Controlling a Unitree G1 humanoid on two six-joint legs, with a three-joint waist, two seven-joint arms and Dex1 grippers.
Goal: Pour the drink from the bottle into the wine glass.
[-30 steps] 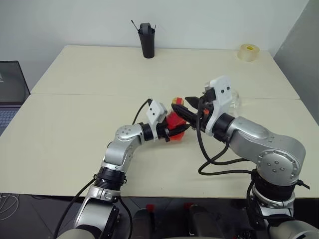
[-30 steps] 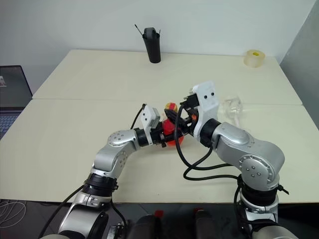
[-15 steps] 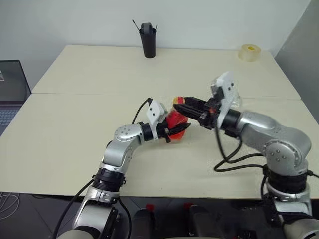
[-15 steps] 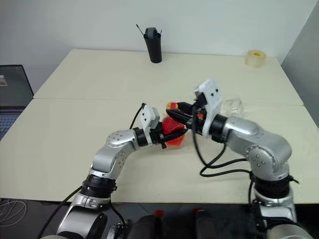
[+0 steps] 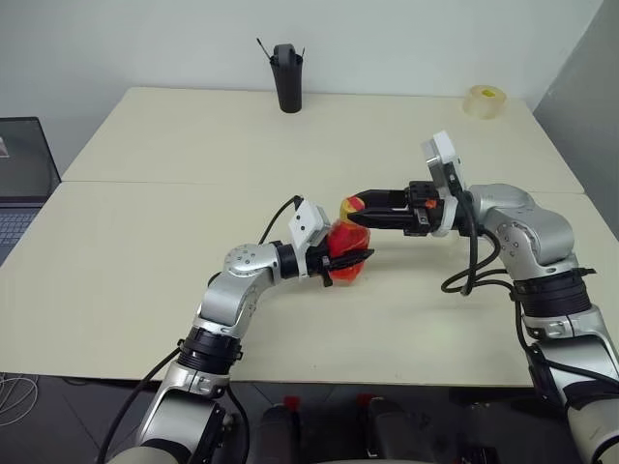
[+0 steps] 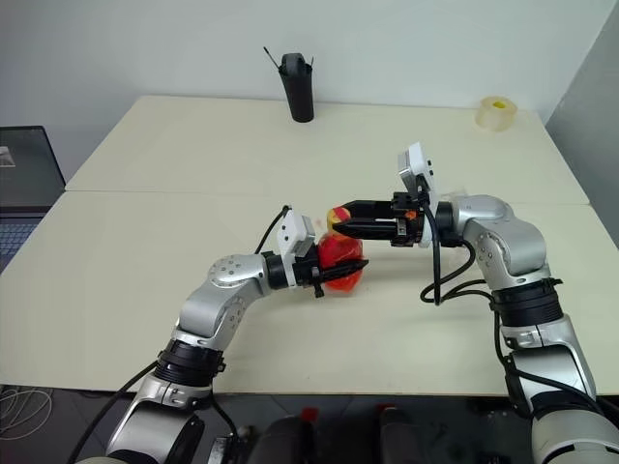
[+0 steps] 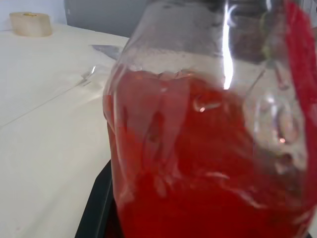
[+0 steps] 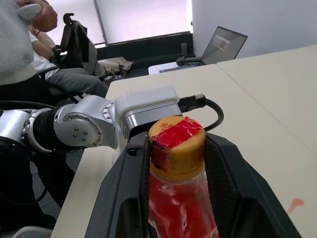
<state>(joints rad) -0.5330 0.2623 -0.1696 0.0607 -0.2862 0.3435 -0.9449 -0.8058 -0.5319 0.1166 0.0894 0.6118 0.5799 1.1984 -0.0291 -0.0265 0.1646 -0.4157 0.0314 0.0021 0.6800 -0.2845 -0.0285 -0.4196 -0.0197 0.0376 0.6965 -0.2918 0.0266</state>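
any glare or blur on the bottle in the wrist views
Left wrist view: the bottle sits so near that its edges look soft, with a bright white glare streak down the plastic above the drink. Right wrist view: the cap is sharp between the right gripper fingers, while the person behind is soft.

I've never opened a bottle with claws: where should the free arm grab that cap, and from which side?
Grip the cap by its round sides, coming in level from the robot's right, opposite the left end effector clasping the body of the bottle. The right end effector already straddles it that way.
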